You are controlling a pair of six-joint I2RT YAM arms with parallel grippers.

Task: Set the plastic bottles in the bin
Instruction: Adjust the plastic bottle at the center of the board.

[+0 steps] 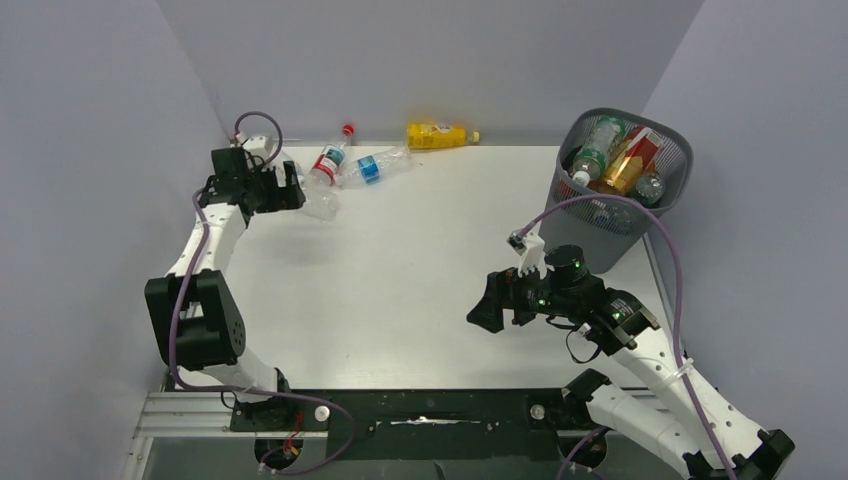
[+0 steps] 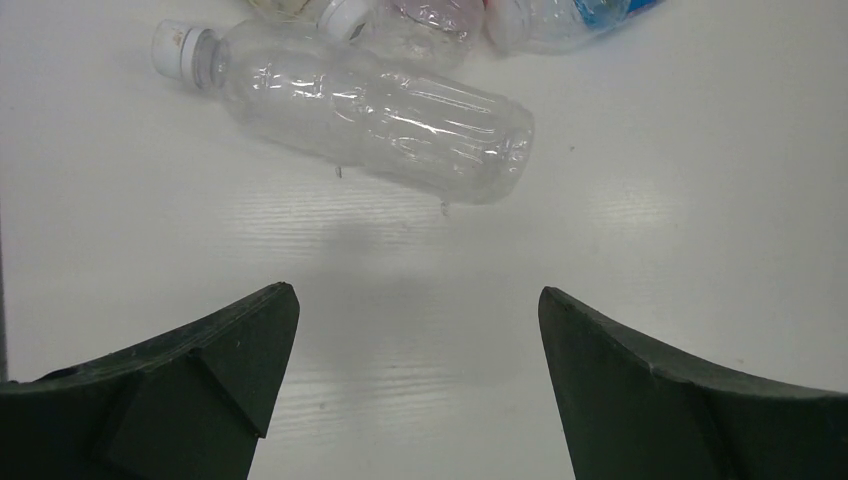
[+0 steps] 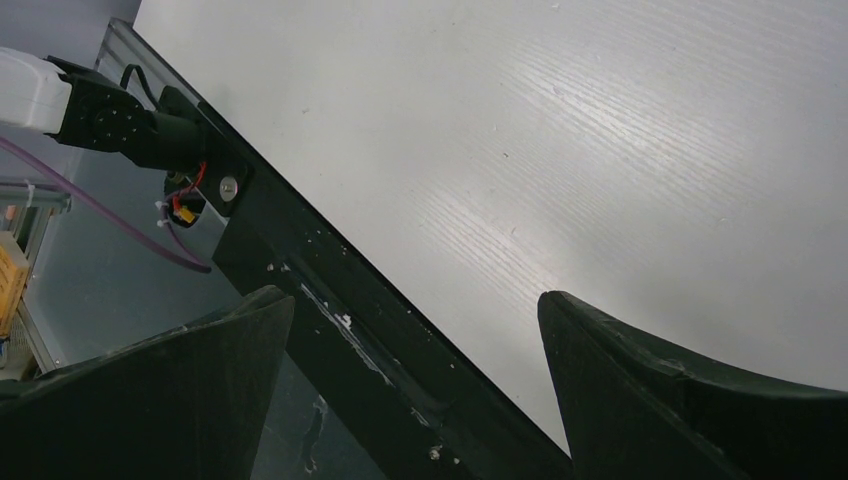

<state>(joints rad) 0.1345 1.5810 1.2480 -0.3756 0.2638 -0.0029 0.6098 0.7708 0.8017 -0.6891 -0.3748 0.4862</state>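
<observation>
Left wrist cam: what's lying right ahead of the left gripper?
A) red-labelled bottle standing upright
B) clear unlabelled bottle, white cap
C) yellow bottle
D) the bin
B: the white-capped clear bottle lies on its side on the table, just beyond the open left gripper, which is not touching it.

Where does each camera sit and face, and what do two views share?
Top external: above and behind, looking down at the table; left arm, right arm, bin.
Left wrist: on the left arm, facing down at a clear bottle; open left gripper shows.
Right wrist: on the right arm, facing the table's near edge; open right gripper shows.
Shared: top and left wrist both show the clear bottle.
</observation>
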